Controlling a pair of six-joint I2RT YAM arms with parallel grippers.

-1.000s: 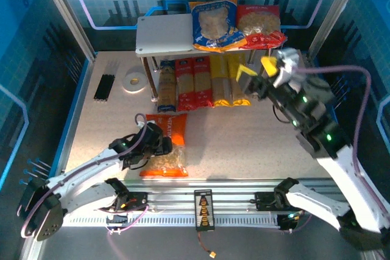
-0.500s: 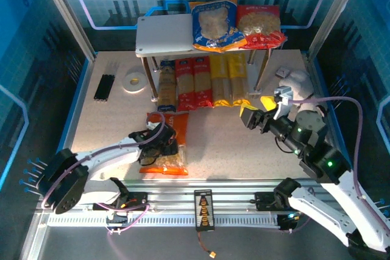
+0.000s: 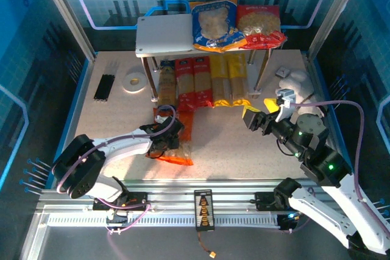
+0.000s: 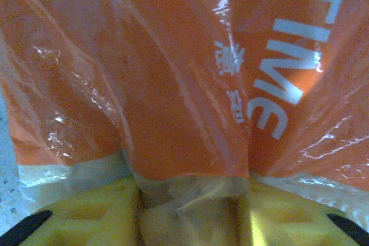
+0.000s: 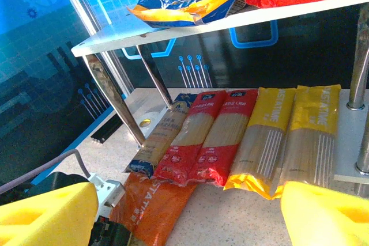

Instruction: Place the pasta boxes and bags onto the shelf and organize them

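Note:
The orange bag (image 3: 184, 128) lies on the table in front of the shelf (image 3: 161, 36). My left gripper (image 3: 166, 141) is closing on its middle. In the left wrist view the bag (image 4: 173, 84) has its clear seam bunched between the yellow fingers (image 4: 81, 214) of the left gripper (image 4: 190, 211). A blue bag (image 3: 214, 22) and a red bag (image 3: 261, 25) rest on the top board. Several pasta boxes (image 3: 202, 82) lie side by side on the lower tier. My right gripper (image 3: 261, 109) hangs open right of the shelf. The right wrist view shows my right gripper (image 5: 190, 217), the boxes (image 5: 228, 136) and the orange bag (image 5: 144, 205).
Thin black sticks (image 3: 104, 87) and a white tape roll (image 3: 133, 80) lie left of the shelf. A white lump (image 3: 295, 80) sits at the right near the wall. Blue enclosure walls ring the table. The shelf's metal legs (image 5: 112, 96) stand beside the boxes.
My left gripper has begun closing on the orange bag, which has crumpled and slid a little right. My right arm drew back from the shelf and moved down.

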